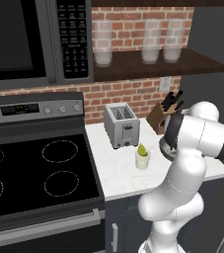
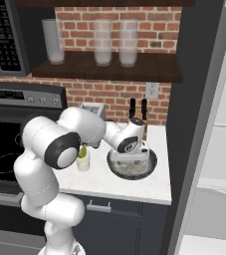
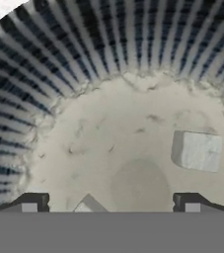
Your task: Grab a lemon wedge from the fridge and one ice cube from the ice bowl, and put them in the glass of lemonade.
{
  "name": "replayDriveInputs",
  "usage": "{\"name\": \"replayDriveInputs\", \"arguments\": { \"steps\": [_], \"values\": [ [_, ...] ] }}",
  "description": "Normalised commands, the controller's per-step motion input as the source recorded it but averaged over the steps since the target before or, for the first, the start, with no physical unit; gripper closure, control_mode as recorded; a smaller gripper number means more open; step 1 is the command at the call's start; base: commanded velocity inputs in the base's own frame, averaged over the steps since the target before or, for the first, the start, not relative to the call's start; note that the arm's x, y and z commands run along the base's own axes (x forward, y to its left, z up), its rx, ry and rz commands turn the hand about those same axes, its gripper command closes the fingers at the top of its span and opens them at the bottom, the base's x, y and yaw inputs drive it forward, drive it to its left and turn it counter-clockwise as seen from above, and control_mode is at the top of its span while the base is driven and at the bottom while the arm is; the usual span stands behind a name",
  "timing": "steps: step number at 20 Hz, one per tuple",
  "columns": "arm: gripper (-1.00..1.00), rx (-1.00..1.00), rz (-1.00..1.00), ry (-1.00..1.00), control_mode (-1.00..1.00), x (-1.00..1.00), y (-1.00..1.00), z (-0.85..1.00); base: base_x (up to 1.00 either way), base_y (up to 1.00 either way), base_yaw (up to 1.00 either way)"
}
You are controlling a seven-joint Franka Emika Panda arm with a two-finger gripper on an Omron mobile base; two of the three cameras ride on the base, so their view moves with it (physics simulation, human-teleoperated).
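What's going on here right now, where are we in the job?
The arm has its gripper lowered over the ice bowl on the counter, jaws wide open with nothing held. From the hand view, an ice cube lies in the bowl just ahead of the right fingertip, not yet between the fingers. The lemon wedge already sits in the glass of lemonade beside the toaster. The fridge stands open on the right.
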Motion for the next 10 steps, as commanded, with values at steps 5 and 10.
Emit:
{"name": "replayDriveInputs", "arguments": {
  "steps": [5,10],
  "values": [
    [-1.00,0.00,-0.06,0.04,-1.00,0.02,-0.14,-0.01,0.00,0.00,0.00],
    [-1.00,0.00,-0.03,0.08,-1.00,0.09,-0.04,-0.11,0.00,0.00,0.00]
  ]
}}
